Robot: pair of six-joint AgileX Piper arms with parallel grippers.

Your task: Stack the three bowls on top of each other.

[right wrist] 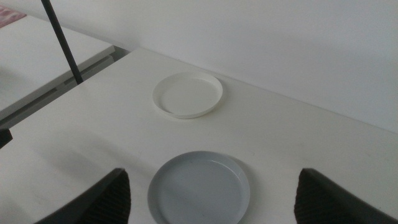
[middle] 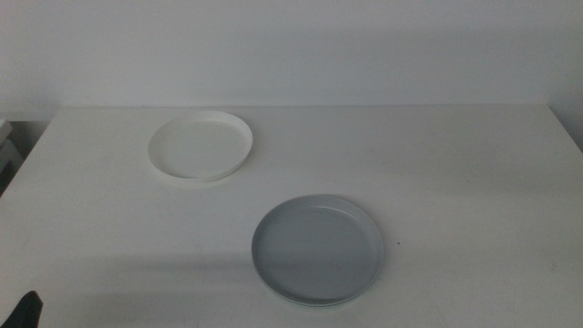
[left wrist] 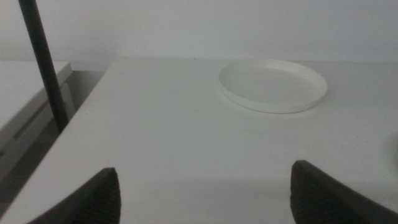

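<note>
The white bowl sits empty at the back left of the table; it also shows in the left wrist view and the right wrist view. The grey bowl sits near the front centre, also in the right wrist view. A thin pale rim shows under its near edge; the mint green bowl is not seen on its own. My left gripper is open and empty, low at the front left corner. My right gripper is open and empty, high above the table, out of the middle view.
A dark upright pole stands beside the table's left edge, also in the right wrist view. A lower white side surface lies beyond that edge. A white wall backs the table.
</note>
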